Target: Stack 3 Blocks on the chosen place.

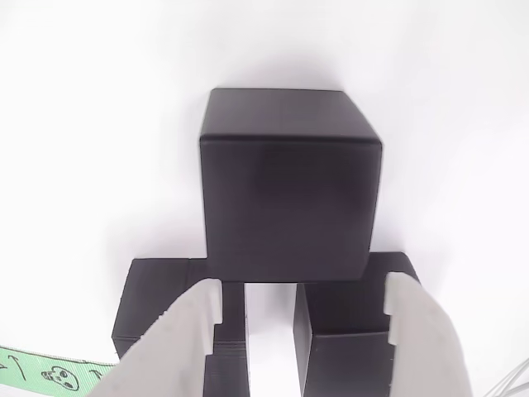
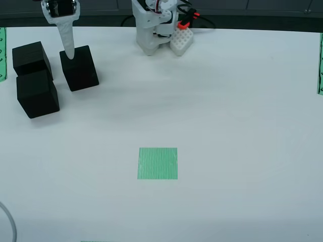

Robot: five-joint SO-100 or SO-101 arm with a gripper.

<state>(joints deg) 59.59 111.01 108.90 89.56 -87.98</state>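
— Claw (image 1: 302, 331) first, in the view that rides on it: what do you see?
— Two white fingers (image 1: 186, 339) spread wide, parts of two black cubes and a strip of white bench between them; it is released. Three black cubes sit ahead. The far cube (image 1: 289, 186) stands square-on just beyond the fingertips. Two more lie nearer: the left cube (image 1: 157, 302) partly behind the left finger, and the right cube (image 1: 347, 331) partly behind the right finger, with a strip of bench between them.
— Any long axis to them?
— None; they are cubes. All three rest flat, upright, untilted. A green printed strip (image 1: 50, 374) shows at the lower left corner.
— And the fixed view from above?
— The claw (image 2: 69, 50) hangs at the upper left, its tip above one cube (image 2: 79, 68), which is turned slightly askew to the bench edge. Left of it, two cubes (image 2: 32, 58) (image 2: 37, 94) touch or nearly touch, one behind the other. None is stacked.
— The target?
— A green striped square patch (image 2: 158, 163) lies flat mid-bench, well apart from the cubes, bare, stripes running front to back. The arm's white base (image 2: 154, 27) stands at the far edge.
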